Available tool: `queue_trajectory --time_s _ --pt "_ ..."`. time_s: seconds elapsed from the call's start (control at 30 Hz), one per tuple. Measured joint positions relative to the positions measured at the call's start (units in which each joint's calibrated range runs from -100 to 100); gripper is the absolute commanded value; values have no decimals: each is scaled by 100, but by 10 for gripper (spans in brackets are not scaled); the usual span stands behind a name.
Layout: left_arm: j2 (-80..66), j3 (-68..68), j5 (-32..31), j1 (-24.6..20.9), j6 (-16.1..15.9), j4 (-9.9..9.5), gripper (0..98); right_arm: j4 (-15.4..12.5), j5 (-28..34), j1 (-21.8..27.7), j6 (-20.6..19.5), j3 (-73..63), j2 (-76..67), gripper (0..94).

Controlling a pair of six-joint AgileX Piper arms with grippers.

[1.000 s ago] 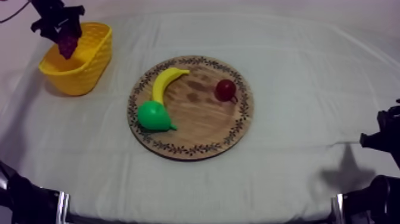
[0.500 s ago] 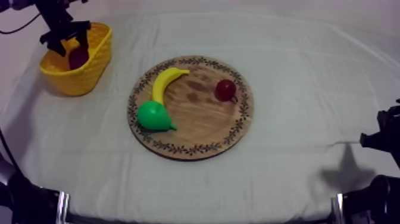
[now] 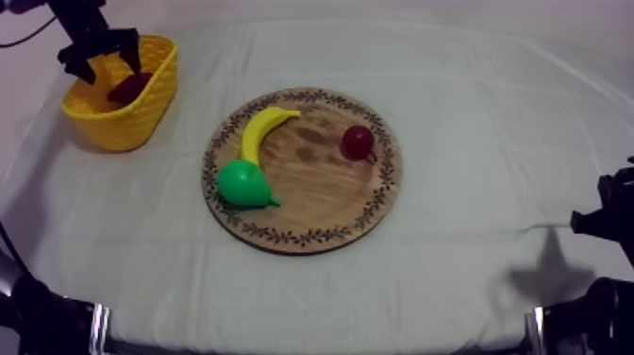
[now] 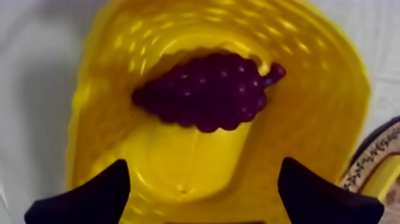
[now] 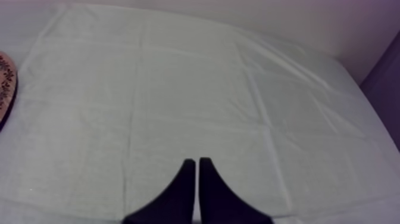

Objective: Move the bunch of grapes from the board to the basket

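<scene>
The dark purple bunch of grapes (image 3: 128, 88) (image 4: 207, 90) lies on the bottom of the yellow basket (image 3: 151, 104) (image 4: 321, 125) at the table's far left. My left gripper (image 3: 101, 61) (image 4: 202, 193) hangs just above the basket, open, its fingers (image 4: 89, 196) spread wide with nothing between them. The round wooden board (image 3: 325, 194) lies mid-table and carries a banana (image 3: 264, 127), a green pear (image 3: 245, 183) and a small red fruit (image 3: 358, 143). My right gripper (image 5: 196, 179) is shut on nothing, resting low over bare cloth at the table's right side (image 3: 604, 212).
The board's patterned rim (image 4: 381, 152) (image 5: 5, 89) lies beside the basket and off to the side of my right gripper. Grey-white cloth (image 3: 472, 104) spreads to the right of the board and along the front edge.
My left gripper let go of the grapes over the basket; they dropped inside and now lie on its bottom. The gripper has sunk slightly with its fingers spread. The right arm has not moved.
</scene>
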Motion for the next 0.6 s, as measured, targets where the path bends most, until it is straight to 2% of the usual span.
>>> queue_trajectory --time_s 0.17,0.3,0.6 --pt "-717 402 -66 64 10 27 733 0 0 0 0 0 0 3" --pt "-1412 838 -243 108 -23 59 627 0 0 0 0 0 0 3" --pt "-3142 2272 -1027 157 -163 203 412 0 0 0 -16 0 0 3"
